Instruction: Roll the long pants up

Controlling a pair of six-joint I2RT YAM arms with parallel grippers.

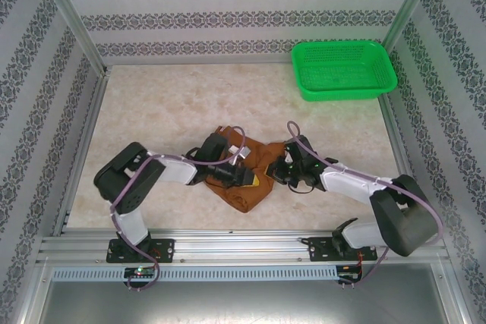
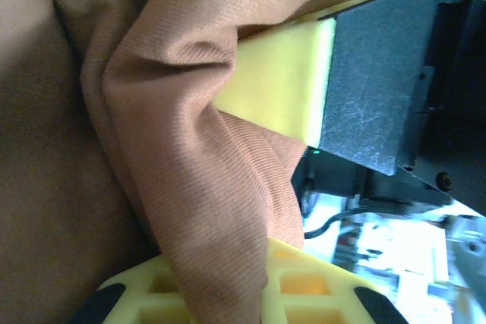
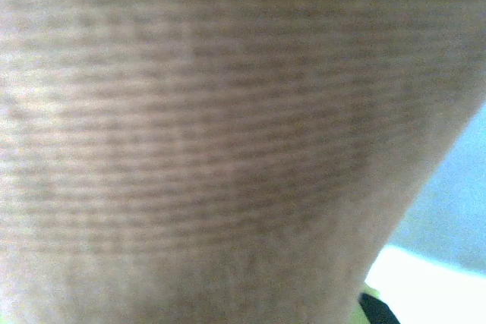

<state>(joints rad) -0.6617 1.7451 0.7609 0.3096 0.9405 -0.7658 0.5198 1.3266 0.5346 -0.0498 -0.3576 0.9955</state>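
Rust-brown cloth long pants [image 1: 241, 190] bunched well apart from the green plastic basket [image 1: 343, 95], left gripper [image 1: 256, 180] pinching them and right gripper [image 1: 279, 174] at their right edge.

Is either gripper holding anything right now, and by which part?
Left gripper pinches a fold of the rust-brown cloth long pants. Right gripper is shut at their right edge; hold cannot be told.

The left arm [image 1: 140, 180] and right arm [image 1: 383, 206] have black joints and white links. 1 lilac cable [image 1: 115, 206] loops up from each black base [image 1: 140, 250]. Green lights [image 1: 307, 163] glow far from the right base. The left fingers [image 2: 281, 89] are yellow, as is a right one on a scratched black block [image 2: 372, 89].
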